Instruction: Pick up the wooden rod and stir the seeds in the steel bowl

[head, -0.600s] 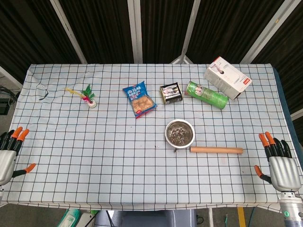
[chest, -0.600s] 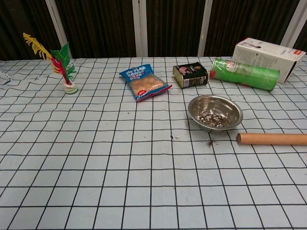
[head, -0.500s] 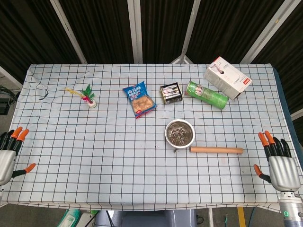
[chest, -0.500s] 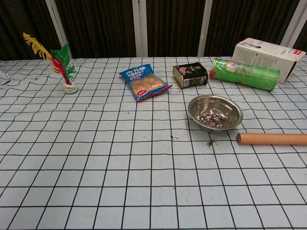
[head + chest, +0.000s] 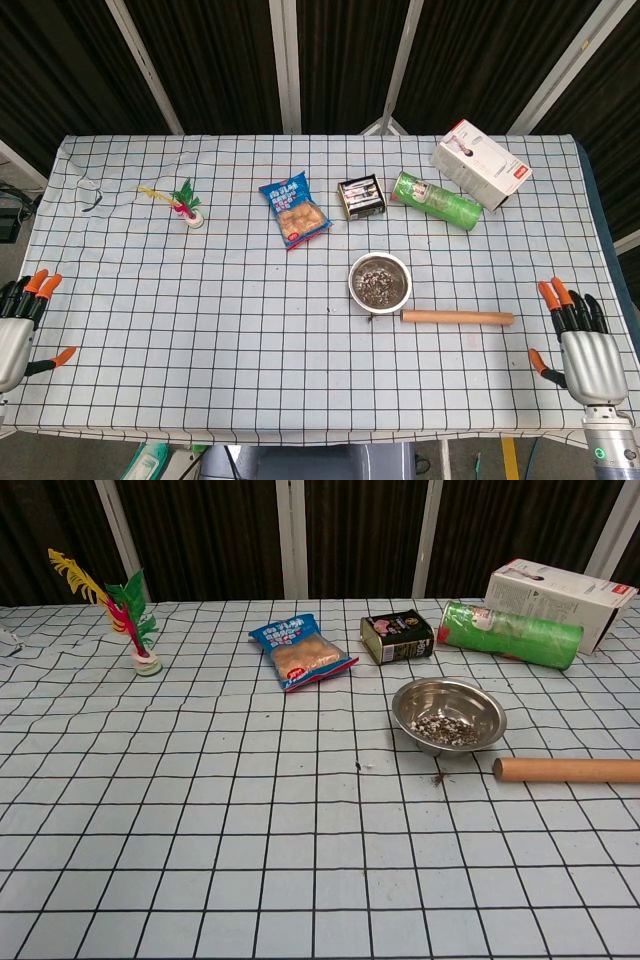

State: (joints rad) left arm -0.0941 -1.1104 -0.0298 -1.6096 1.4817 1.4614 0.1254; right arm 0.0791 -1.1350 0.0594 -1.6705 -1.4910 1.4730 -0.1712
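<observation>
While the wooden rod [image 5: 457,317] lies untouched, each robot hand, left [image 5: 18,333] and right [image 5: 580,351], is spread empty.

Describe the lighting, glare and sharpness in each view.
Head view: even, soft light, hardly any shadows, sharp throughout, dark backdrop. Chest view: bright glints on the steel bowl rim, wooden rod cut off at the right edge, focus crisp.

Robot hands, head view only.
Left hand [image 5: 15,330] and right hand [image 5: 581,350]: silver-grey palm shells, black fingers, orange fingertips; right wrist cylindrical, grey, with small green light.
</observation>
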